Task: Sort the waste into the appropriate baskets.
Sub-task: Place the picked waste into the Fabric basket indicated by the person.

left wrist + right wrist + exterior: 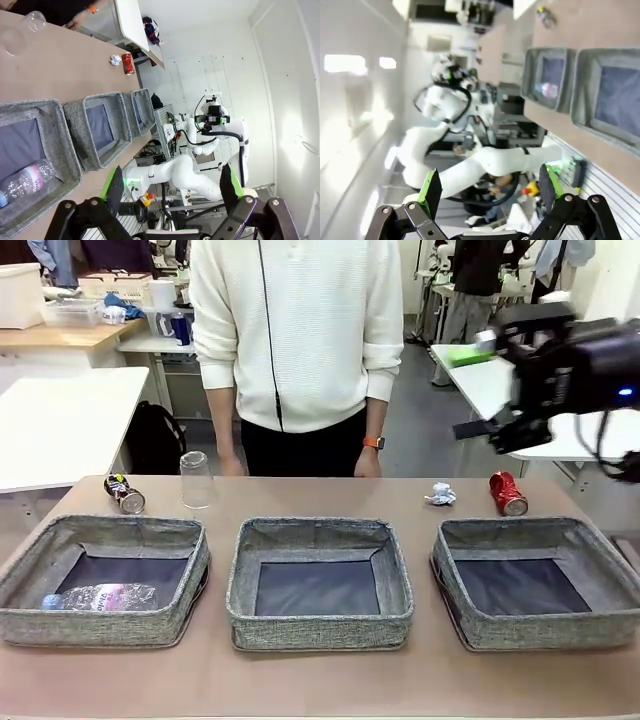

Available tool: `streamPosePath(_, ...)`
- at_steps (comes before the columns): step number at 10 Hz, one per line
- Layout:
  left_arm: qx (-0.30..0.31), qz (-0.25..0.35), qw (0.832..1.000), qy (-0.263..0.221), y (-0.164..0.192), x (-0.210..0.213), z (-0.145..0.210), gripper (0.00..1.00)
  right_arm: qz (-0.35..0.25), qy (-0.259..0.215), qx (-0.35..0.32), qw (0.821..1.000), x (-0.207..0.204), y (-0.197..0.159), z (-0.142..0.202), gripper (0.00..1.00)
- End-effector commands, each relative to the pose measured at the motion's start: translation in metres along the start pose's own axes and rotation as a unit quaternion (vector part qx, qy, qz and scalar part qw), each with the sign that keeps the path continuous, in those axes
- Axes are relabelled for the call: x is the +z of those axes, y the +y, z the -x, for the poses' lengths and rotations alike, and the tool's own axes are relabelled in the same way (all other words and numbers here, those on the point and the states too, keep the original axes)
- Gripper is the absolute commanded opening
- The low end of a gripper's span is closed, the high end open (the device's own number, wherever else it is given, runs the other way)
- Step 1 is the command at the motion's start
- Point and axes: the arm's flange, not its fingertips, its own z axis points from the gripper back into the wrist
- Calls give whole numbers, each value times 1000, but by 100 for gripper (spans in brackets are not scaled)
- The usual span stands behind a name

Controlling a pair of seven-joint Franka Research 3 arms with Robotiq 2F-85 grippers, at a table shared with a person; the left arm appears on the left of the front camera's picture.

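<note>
Three grey woven baskets stand in a row: left point(100, 626), middle point(320, 631), right point(545, 631). A clear plastic bottle point(100, 597) with a pink label lies in the left basket. Behind the baskets, on the table, are a crushed dark can point(125, 494), an upside-down clear cup point(196, 480), a crumpled paper ball point(440, 494) and a crushed red can point(508, 493). My left gripper point(172, 180) is open and empty, high above the table's near edge, pointing nearly level. My right gripper point(487, 185) is open too, raised off the table's right end.
A person in a white top stands at the far edge of the table, hands point(368, 462) down by it. The right arm's wrist block point(560, 365) hangs high on the right. White tables stand behind on both sides.
</note>
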Motion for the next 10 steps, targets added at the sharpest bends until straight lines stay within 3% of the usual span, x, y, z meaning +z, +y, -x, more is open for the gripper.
streamPosePath(1,-10,11,1000,-3,-2,-1,-1,100,-22,-9,-2,1000,64,-64,38,100)
streamPosePath(2,-10,11,1000,-3,-2,-1,-1,100,-36,-9,-5,999,86,-82,37,100)
streamPosePath(3,-10,11,1000,-3,-2,-1,-1,100,-58,28,-4,998,97,-96,39,100)
streamPosePath(4,-10,11,1000,-3,-2,-1,-1,100,-63,18,-7,998,97,-106,42,100)
streamPosePath(5,-10,11,1000,-3,-2,-1,-1,100,-45,-9,-21,999,108,-52,8,100)
streamPosePath(10,-10,11,1000,-3,-2,-1,-1,100,-45,-9,-21,999,108,-52,8,100)
